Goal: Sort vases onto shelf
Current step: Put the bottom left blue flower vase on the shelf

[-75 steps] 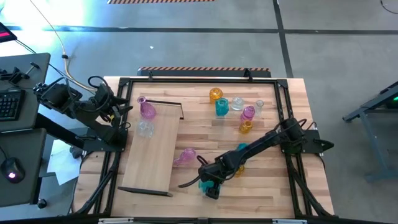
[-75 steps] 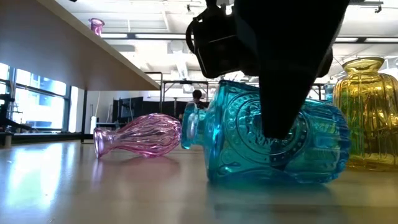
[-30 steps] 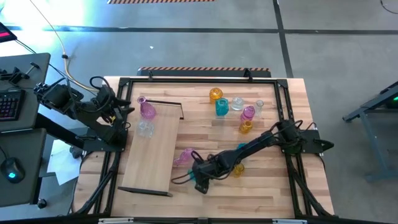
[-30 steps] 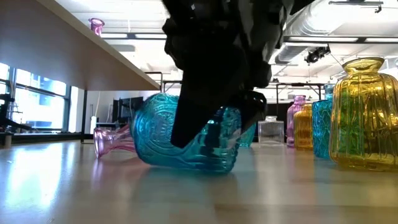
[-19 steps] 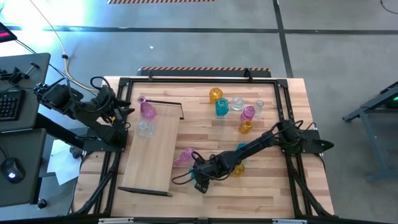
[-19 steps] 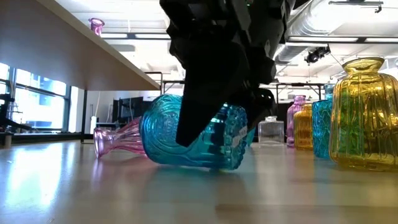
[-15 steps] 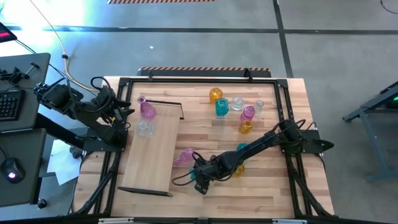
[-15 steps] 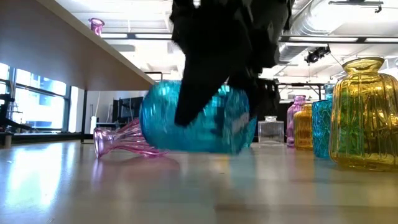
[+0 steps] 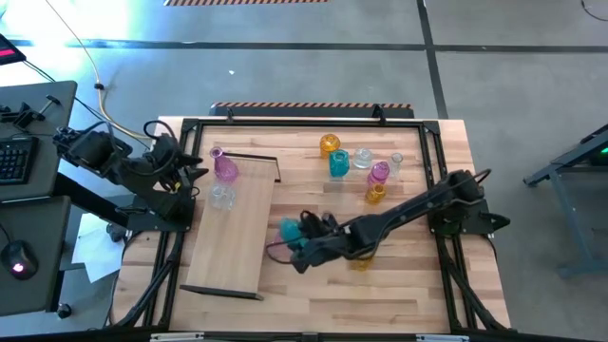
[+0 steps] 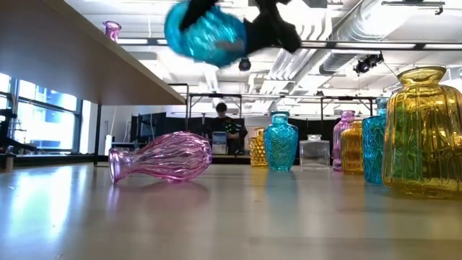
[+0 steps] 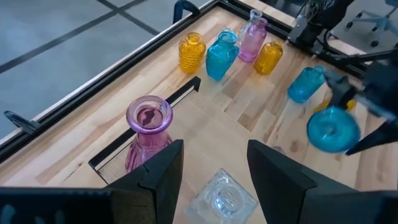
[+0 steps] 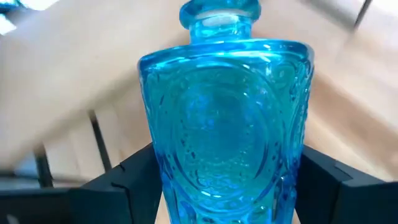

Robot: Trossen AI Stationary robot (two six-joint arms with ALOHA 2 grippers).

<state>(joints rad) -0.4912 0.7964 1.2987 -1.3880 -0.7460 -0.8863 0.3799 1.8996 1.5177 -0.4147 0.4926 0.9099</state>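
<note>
My right gripper (image 9: 302,237) is shut on a teal glass vase (image 12: 227,124) and holds it in the air just right of the shelf (image 9: 233,237), a long light-wood board on the table's left half. A pink vase (image 9: 225,167) and a clear vase (image 9: 221,197) stand upright on the shelf's far end. Another pink vase (image 10: 162,159) lies on its side on the table below the lifted one. My left gripper (image 11: 214,168) is open, hovering above the shelf's far end near those two vases. My right gripper pinches the teal vase's wide body (image 12: 155,168) between its two fingers (image 12: 124,183), one on each side. The fingers lie along the vase, whose neck (image 12: 219,15) points away from the gripper toward the table's left. The vase is lifted well clear of the table (image 10: 206,29).
Several vases stand in a cluster at the far right: yellow (image 9: 330,144), teal (image 9: 338,163), clear (image 9: 363,158), pink (image 9: 379,173), amber (image 9: 375,194). A yellow vase (image 9: 361,259) and another teal one (image 9: 369,225) stand by my right arm. A black metal frame (image 9: 304,122) rims the table.
My right gripper has risen from the table with the teal vase, turning its wrist as it went. The vase, which lay on its side on the table beside the fallen pink vase, now hangs high above it. The pink vase has stayed where it was.
</note>
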